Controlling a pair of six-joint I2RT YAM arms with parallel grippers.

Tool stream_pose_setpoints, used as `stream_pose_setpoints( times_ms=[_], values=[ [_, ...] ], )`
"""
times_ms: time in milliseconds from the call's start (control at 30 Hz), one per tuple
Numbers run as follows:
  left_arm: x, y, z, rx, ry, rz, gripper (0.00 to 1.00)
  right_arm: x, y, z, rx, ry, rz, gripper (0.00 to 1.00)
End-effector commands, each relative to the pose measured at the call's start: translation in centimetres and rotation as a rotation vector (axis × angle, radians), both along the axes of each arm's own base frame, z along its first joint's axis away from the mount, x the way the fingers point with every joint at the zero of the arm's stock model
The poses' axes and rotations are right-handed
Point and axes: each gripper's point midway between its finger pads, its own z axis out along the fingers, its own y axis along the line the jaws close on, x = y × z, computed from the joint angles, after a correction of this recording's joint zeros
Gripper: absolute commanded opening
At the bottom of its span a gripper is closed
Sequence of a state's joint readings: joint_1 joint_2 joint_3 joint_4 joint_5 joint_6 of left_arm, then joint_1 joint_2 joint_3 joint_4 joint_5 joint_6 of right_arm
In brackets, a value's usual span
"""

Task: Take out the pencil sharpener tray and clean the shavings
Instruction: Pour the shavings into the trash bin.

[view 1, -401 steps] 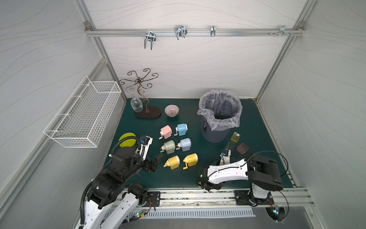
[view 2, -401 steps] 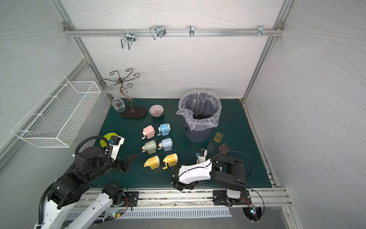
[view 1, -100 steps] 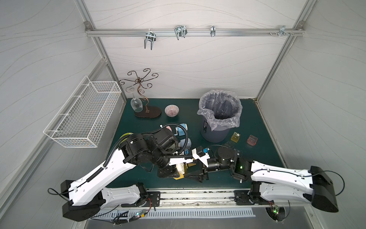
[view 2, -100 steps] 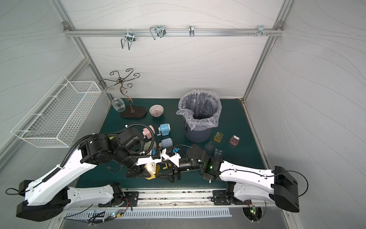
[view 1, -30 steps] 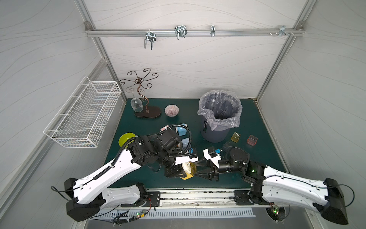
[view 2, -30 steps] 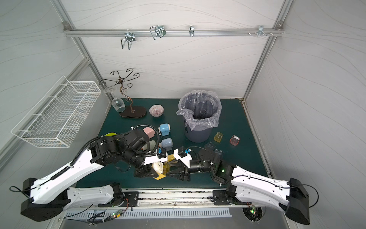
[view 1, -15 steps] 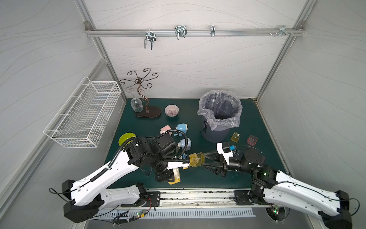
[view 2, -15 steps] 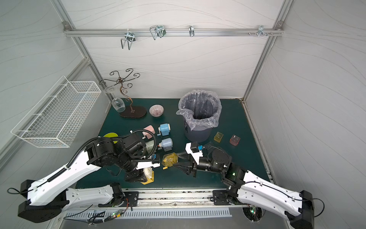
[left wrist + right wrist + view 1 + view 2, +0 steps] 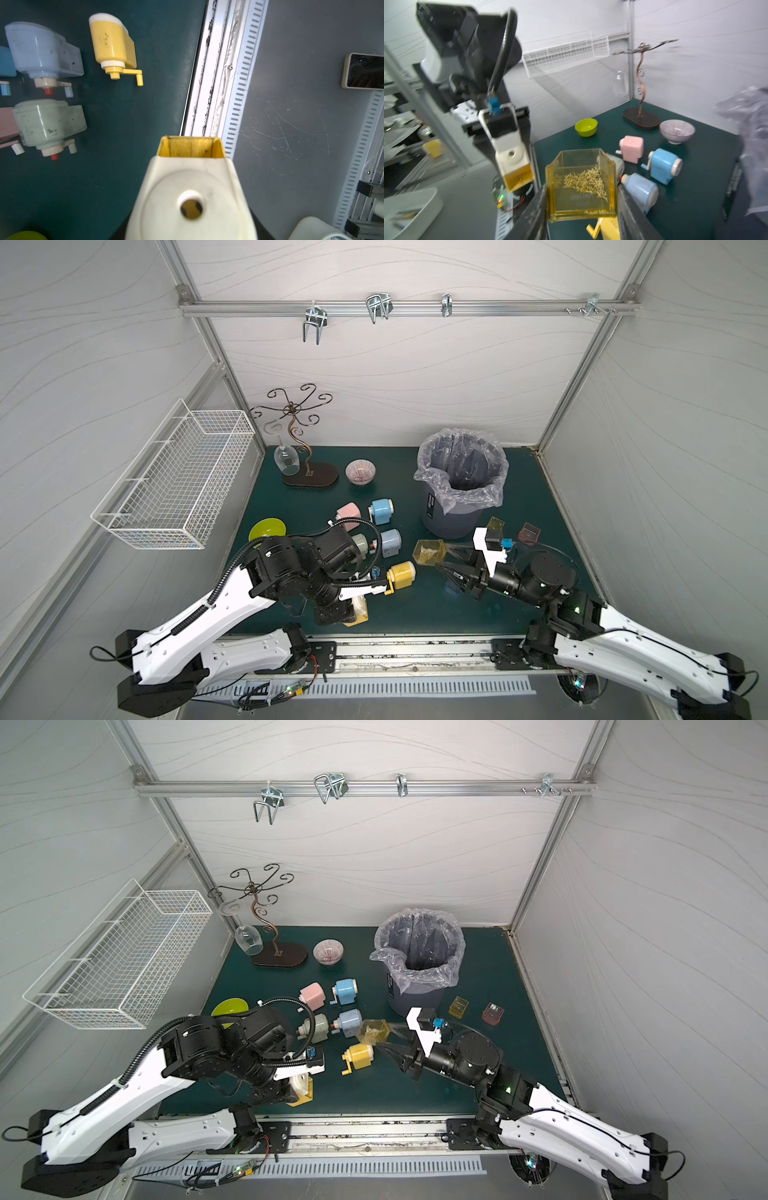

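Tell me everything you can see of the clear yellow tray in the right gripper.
The tray is a small open-topped box of clear yellow plastic, out of its sharpener. A loose clump of tan shavings lies inside. The right gripper is shut on two opposite walls, holding it off the green mat, short of the bin.

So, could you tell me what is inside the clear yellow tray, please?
A loose clump of tan shavings lies inside the tray; the right claw hides its gripped outer sides.
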State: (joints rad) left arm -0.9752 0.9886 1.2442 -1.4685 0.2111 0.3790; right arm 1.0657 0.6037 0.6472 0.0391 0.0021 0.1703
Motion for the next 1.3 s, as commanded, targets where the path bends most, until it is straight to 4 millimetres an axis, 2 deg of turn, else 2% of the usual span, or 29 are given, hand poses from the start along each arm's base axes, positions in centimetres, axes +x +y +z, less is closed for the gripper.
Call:
stream_pose_setpoints(
  times_ms=[0, 200, 267, 400, 633, 733, 833, 900, 1000, 1100, 1267],
  values=[
    [1.3, 0.1, -1.1, 0.037, -0.062, -0.001, 0.00, 3.8, -1.8, 3.6, 0.020, 0.053, -0.190, 0.00],
    [2.3, 0.0, -3.3, 0.049, -0.112, -0.013, 0.00, 9.0, -4.1, 7.6, 0.065, 0.293, -0.366, 0.00],
    [2.5, -0.2, -3.7, 0.036, -0.129, -0.016, 0.00, 10.7, -5.0, 8.2, 0.078, 0.412, -0.418, 0.00],
    [3.4, -0.2, -4.5, 0.033, -0.184, -0.015, 0.00, 13.5, -6.7, 8.0, 0.147, 0.692, -0.478, 0.00],
    [3.4, -0.1, -5.8, 0.034, -0.192, -0.023, 0.00, 16.5, -9.4, 7.7, 0.382, 1.035, -0.517, 0.00],
    [3.3, 0.0, -6.1, 0.028, -0.195, -0.023, 0.00, 17.9, -10.4, 6.6, 0.446, 1.149, -0.560, 0.00],
    [3.3, -0.2, -6.3, 0.012, -0.197, -0.023, 0.00, 19.1, -10.5, 5.7, 0.507, 1.273, -0.542, 0.00],
    [3.2, -0.3, -6.3, 0.000, -0.200, -0.025, 0.00, 19.8, -10.2, 4.7, 0.571, 1.426, -0.513, 0.00],
    [3.3, -0.6, -6.3, -0.012, -0.202, -0.028, 0.00, 20.9, -9.0, 4.5, 0.631, 1.600, -0.400, 0.00],
    [3.3, -0.7, -6.5, -0.012, -0.201, -0.033, 0.00, 21.7, -8.3, 5.5, 0.667, 1.645, -0.330, 0.00],
    [3.3, -0.8, -6.8, -0.007, -0.194, -0.034, 0.00, 22.2, -8.1, 5.3, 0.714, 1.714, -0.284, 0.00]
  ],
)
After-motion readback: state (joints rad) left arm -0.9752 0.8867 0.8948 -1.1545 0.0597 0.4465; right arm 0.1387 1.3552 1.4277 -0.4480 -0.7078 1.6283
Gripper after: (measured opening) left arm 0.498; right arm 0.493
